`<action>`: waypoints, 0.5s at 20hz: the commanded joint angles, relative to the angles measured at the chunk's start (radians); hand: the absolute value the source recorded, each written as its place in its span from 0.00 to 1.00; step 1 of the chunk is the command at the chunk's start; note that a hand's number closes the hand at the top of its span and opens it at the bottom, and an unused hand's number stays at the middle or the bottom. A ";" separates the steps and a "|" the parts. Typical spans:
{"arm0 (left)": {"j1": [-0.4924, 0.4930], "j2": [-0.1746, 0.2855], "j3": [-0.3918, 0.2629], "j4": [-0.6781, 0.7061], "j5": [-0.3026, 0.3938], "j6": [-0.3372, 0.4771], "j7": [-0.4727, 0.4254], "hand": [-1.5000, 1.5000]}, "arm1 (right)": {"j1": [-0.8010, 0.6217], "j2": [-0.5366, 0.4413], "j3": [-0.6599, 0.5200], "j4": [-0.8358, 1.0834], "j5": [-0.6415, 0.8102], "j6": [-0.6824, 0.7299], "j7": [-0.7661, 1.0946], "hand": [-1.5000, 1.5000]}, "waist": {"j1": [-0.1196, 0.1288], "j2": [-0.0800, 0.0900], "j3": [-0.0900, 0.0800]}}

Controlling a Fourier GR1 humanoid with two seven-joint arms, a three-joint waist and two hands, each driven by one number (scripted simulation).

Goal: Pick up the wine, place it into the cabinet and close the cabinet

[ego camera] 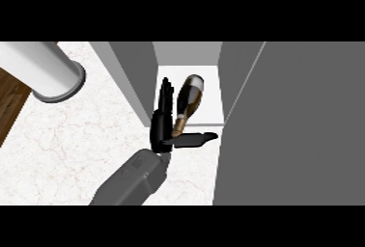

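Fingers (166, 94) on your left robot hand (160, 131) run straight and close together, pointing into the cabinet, with the thumb (196, 139) spread out to the right, so the robot hand is open, not wrapped round anything. The wine bottle (189, 99) lies just beside those fingers on their right. Its neck sits in the gap above the thumb and its dark base points toward the back. You cannot tell whether fingers and glass actually touch. The bottle rests on the cabinet's white floor (212, 91), between the grey left wall (132, 72) and the open door (299, 120). Behind the forearm spreads the marbled surface (71, 144); a white cylinder (43, 67) stands at its far left corner.
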 commanded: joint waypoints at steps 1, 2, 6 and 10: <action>0.119 0.000 -0.094 -0.205 -0.058 0.101 0.047 0.00 | 0.011 0.003 -0.002 -0.053 -0.018 -0.009 0.007 0.00 | 0.014 0.000 0.000; 0.125 0.000 -0.106 -0.246 -0.038 0.141 0.044 0.00 | 0.142 -0.008 0.002 -0.137 -0.046 0.034 -0.012 0.00 | 0.006 -0.001 0.001; 0.228 0.008 -0.119 -0.383 -0.114 0.155 0.069 0.00 | 0.091 -0.037 -0.083 -0.103 -0.120 0.047 -0.020 0.00 | 0.010 0.002 0.000; 0.375 0.056 -0.198 -0.574 -0.179 0.251 0.090 0.00 | 0.131 -0.005 -0.001 -0.120 -0.047 0.041 -0.017 0.00 | 0.015 -0.001 0.000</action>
